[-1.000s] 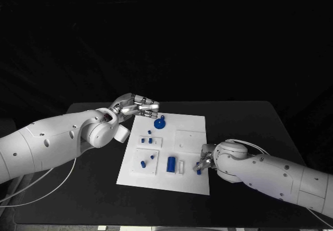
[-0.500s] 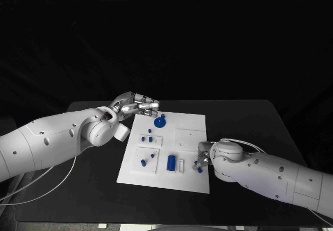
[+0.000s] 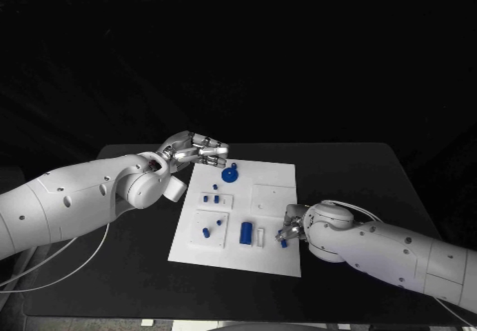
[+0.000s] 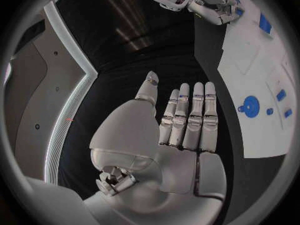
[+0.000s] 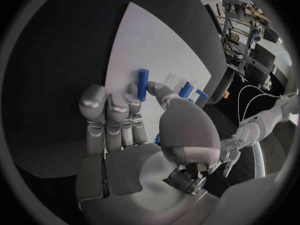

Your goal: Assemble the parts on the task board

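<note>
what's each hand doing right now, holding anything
Left hand: open, fingers straight, holding nothing.
Right hand: pinching a small blue peg over the white board.

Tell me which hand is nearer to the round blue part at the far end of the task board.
Left. The left hand hovers open just beside the round blue part, at the task board far corner. The right hand is at the near end, pinching a blue peg.

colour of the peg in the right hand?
Blue; the small cylindrical peg shows best in the right wrist view, pinched by the right hand.
</note>
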You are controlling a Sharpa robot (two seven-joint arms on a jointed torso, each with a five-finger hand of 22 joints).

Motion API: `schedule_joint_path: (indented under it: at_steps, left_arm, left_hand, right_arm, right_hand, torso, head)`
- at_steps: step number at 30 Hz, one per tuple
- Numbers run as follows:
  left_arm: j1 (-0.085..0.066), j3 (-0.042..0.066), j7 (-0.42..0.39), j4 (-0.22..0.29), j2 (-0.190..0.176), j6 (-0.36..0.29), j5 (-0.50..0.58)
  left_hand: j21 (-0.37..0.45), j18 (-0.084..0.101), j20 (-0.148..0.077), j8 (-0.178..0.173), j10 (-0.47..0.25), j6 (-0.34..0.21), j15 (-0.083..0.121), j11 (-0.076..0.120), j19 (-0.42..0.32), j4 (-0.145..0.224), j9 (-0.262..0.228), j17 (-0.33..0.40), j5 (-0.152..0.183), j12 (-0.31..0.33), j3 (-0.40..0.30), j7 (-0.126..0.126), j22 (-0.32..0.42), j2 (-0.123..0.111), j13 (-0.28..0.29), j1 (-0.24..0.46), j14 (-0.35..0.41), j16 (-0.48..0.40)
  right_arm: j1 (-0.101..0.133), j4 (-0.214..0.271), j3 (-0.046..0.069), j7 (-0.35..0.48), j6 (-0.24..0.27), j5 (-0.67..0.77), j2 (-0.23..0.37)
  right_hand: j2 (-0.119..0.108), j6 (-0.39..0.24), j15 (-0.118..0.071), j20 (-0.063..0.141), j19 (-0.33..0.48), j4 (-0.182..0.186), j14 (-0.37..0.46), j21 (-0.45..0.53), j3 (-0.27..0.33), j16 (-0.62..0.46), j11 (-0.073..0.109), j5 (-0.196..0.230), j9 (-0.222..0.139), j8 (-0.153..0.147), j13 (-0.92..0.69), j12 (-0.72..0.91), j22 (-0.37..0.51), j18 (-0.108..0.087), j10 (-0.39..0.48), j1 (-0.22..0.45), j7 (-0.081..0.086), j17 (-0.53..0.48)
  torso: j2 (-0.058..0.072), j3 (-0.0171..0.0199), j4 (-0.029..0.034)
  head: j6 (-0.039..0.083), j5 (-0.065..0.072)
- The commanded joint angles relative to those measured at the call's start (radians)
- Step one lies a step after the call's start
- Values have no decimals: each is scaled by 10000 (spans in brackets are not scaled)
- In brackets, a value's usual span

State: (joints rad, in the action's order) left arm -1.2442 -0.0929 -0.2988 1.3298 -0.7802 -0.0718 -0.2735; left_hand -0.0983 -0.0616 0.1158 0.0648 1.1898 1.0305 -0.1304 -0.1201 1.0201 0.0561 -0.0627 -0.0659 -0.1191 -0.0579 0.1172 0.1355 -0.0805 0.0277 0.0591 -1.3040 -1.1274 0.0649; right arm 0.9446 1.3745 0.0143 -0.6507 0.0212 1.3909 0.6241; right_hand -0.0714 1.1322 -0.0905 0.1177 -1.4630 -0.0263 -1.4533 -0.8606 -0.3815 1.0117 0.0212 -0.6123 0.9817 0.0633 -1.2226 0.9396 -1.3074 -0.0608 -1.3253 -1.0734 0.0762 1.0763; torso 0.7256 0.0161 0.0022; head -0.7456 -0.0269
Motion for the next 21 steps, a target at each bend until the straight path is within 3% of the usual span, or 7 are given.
schedule_joint_path:
  at_steps: [1,4,8,11,15,21]
  left_arm:
    - [-4,6,-31,38,2,112,-10]
    - [-4,6,-31,41,-5,110,-10]
    - [-4,6,-31,42,-15,109,-10]
    - [-4,6,-30,42,-14,109,-11]
    - [-4,6,-27,39,-11,112,-11]
    - [-4,6,-24,34,-8,115,-11]
  left_hand:
    - [12,103,1,5,-80,12,3,23,-26,-36,-14,2,-29,-9,38,42,3,91,10,34,31,-30]
    - [12,103,1,5,-80,12,3,23,-26,-36,-14,2,-29,-9,38,42,3,91,10,34,31,-30]
    - [12,103,1,5,-80,12,3,23,-26,-36,-14,2,-29,-9,38,42,3,91,10,34,31,-30]
    - [12,103,1,5,-80,12,3,23,-26,-36,-14,2,-29,-9,38,42,3,91,10,34,31,-30]
    - [12,103,1,5,-80,12,3,23,-26,-36,-14,2,-29,-9,38,42,3,91,10,34,31,-30]
    - [12,103,1,5,-80,12,3,23,-26,-36,-14,2,-29,-9,38,42,3,91,10,34,31,-30]
  right_arm:
    - [-308,-218,-219,-482,-165,-1488,160]
    - [-308,-161,-210,-436,102,-1735,244]
    - [-308,10,-146,-273,734,-2192,364]
    - [-307,177,-40,-114,1139,-2561,439]
    - [-304,443,183,105,1492,-3131,522]
    - [-289,688,424,324,1891,-4031,534]
  right_hand:
    - [-47,-48,-19,-36,-123,-2549,20,-116,-3308,-53,68,-138,-9109,-3,21,34,-1081,-99,-11,63,147,4]
    - [-68,8,-29,-28,-106,-2553,18,-170,-3283,-47,76,-280,-9107,0,28,28,-1080,-101,-16,71,132,13]
    - [-18,88,-42,-23,-111,-2463,6,-144,-2626,-55,97,-168,-9106,-1,24,45,-1047,-80,-50,119,105,7]
    - [40,218,-56,-12,-142,-2361,1,-89,-2065,-103,116,172,-9081,0,48,5,-1026,-65,-43,115,60,-38]
    - [96,244,-65,-4,-204,-2361,-4,49,-1737,-115,127,239,-9086,2,53,0,-1043,-45,-53,104,39,-58]
    - [166,326,-69,-1,-250,-2352,-3,135,-1366,-156,134,232,-9071,5,59,-12,-1057,-30,-49,42,11,-106]
  torso:
    - [2,-10,-7]
    - [1,-9,-10]
    - [-8,-2,-21]
    - [-8,-8,-22]
    - [1,-8,-6]
    - [7,-8,-3]
  head:
    - [1,-21]
    - [-1,-28]
    - [12,-34]
    - [24,-26]
    - [48,-10]
    - [47,-13]
